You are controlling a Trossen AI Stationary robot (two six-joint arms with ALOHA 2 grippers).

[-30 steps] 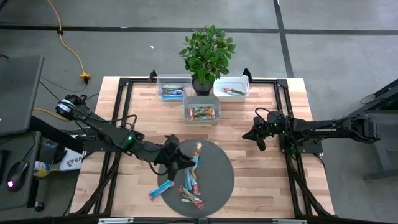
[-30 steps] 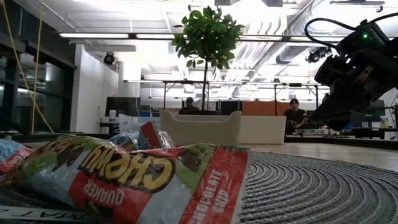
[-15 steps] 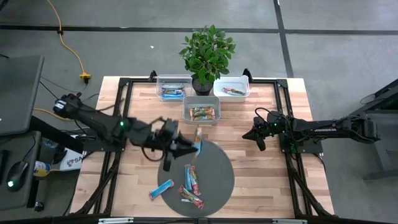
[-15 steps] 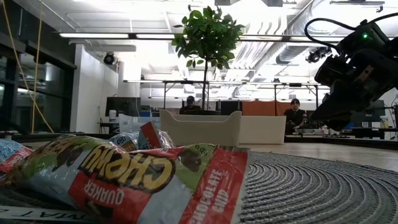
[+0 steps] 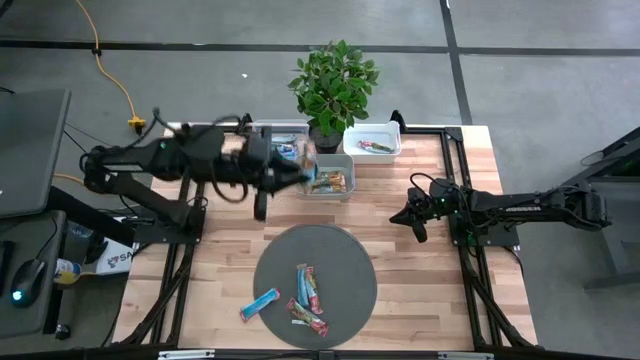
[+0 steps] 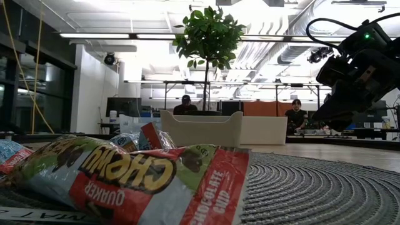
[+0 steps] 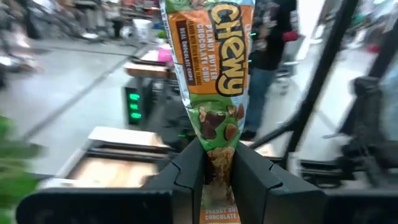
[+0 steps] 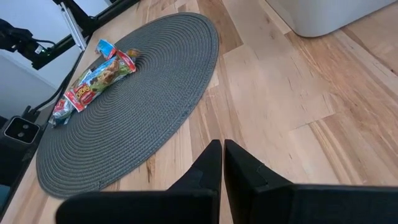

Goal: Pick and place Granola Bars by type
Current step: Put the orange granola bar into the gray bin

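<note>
Granola bar [image 7: 219, 93] clamped in left gripper [image 7: 219, 167].

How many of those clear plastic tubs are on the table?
3. One tub sits left of the potted plant, another right of it, and the third just in front of the plant, toward the table's middle. None seems hidden.

The left arm reaches across the far side of the worktop [image 5: 420, 290], raised, its tool [image 7: 217, 163] pinching a bar [image 7: 216, 74] upright between both fingers. The right arm waits low at the right side, its tool [image 8: 222, 163] shut.
</note>
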